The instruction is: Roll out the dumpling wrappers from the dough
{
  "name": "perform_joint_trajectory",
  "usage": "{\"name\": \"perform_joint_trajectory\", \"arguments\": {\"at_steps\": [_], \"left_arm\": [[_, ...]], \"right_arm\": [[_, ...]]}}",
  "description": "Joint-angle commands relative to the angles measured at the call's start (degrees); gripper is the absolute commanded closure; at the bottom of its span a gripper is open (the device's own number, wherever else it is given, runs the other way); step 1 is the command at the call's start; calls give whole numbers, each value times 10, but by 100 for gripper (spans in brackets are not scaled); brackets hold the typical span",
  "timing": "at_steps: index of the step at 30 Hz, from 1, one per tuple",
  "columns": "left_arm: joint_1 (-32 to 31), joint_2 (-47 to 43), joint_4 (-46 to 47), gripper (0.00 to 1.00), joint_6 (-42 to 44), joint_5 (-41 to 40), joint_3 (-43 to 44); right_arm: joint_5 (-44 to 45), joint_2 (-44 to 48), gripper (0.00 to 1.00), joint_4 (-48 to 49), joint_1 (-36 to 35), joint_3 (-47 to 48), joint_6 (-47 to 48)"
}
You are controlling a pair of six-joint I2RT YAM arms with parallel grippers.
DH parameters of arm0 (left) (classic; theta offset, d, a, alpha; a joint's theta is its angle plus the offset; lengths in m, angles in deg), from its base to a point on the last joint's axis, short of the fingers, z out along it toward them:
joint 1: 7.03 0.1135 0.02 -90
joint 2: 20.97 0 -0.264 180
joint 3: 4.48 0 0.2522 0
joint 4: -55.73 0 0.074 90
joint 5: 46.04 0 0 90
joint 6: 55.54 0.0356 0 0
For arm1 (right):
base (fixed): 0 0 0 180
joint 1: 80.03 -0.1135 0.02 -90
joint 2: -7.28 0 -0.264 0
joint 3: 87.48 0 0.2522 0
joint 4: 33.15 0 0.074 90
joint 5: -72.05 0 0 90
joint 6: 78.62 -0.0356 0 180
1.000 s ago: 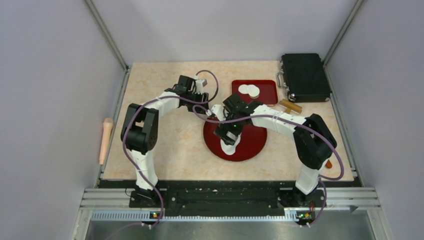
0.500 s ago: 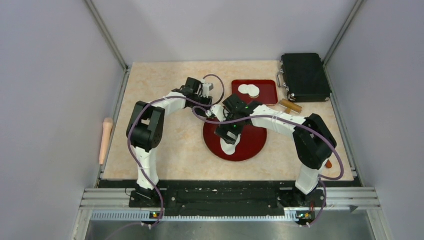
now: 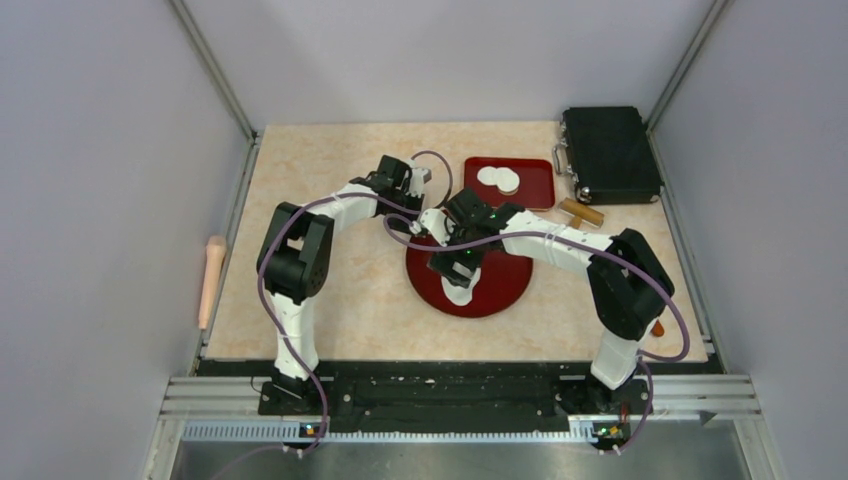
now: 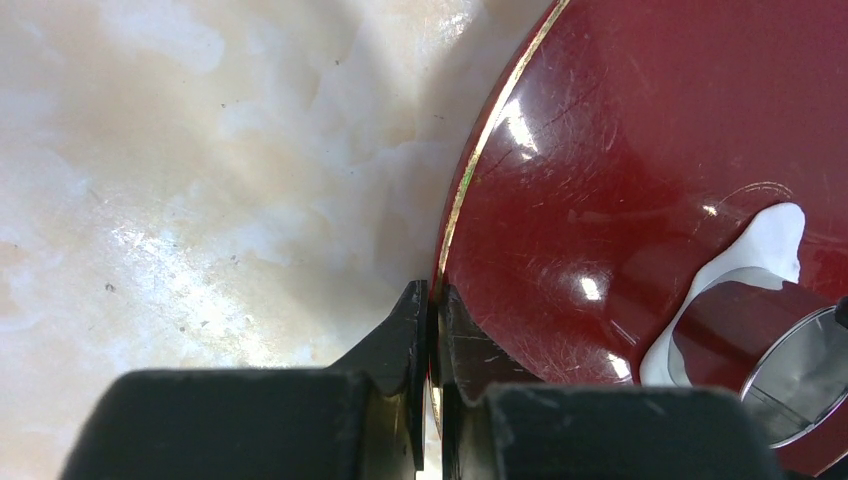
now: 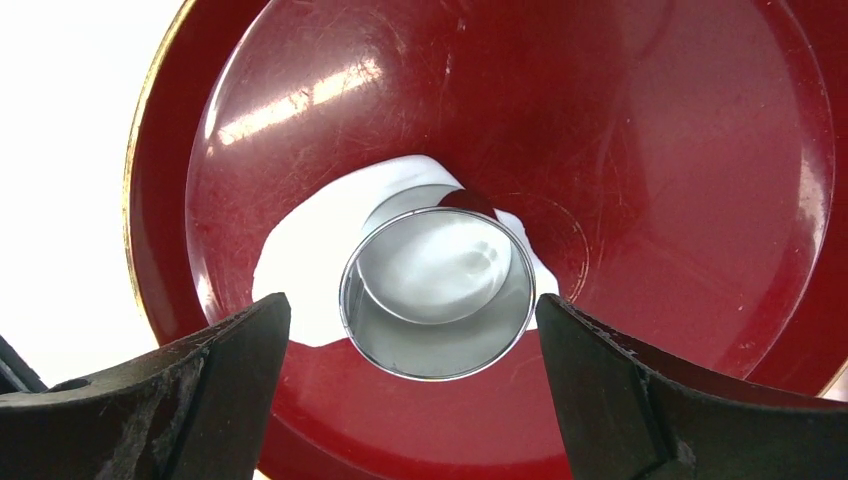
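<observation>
Red lacquer plate on the tabletop carries the dough, a ragged white sheet, with a metal ring standing upright on it. The right claw hangs wide open directly over the ring, fingers at its 9 and 3 o'clock, so this arm is nearer. The left claw is pinched on the plate's rim at 11 o'clock. Cut dumpling wrappers lie on a tray at 1 o'clock.

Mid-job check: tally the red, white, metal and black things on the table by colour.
Red: 2, round plate, rectangular tray
White: 3, dough sheet, 2 dumpling wrappers
Metal: 1, ring cutter
Black: 1, case
Total: 7
</observation>
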Motion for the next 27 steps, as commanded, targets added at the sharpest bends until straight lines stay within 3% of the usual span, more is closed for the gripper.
{"name": "perform_joint_trajectory", "arguments": {"at_steps": [1, 10, 20, 27], "left_arm": [[-3, 15, -4, 100, 5, -39, 7], [-3, 14, -3, 100, 6, -38, 7], [-3, 11, -3, 100, 8, -42, 6], [-3, 8, -3, 100, 7, -43, 6]], "right_arm": [[11, 14, 9, 31, -9, 14, -8], [31, 6, 15, 34, -9, 7, -4], [13, 2, 29, 29, -9, 0, 2], [13, 0, 28, 28, -9, -6, 2]]}}
